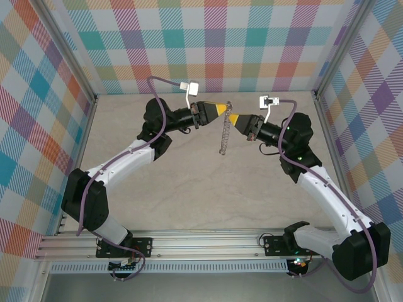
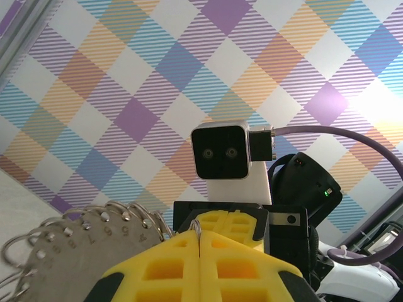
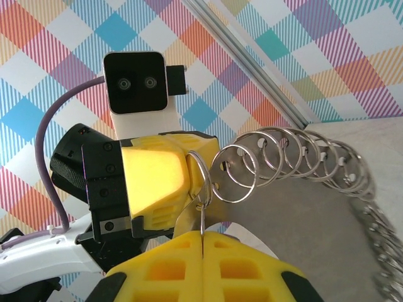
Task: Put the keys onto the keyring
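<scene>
From above, checked walls (image 1: 208, 38) boxed in a pale, stone-patterned table (image 1: 157, 189). Both arms bent inward, and the left gripper (image 1: 221, 111) and right gripper (image 1: 234, 119) were nearly tip to tip at upper centre. The silver keyring (image 1: 223, 135) trailed below them.

At the left wrist, yellow ribbed fingers (image 2: 170, 270) were clenched on a thin ring, and a camera (image 2: 219, 151) faced them mid-frame.

At the right wrist, the fingers (image 3: 245, 274) pinched a ring, with linked rings curling right.
</scene>
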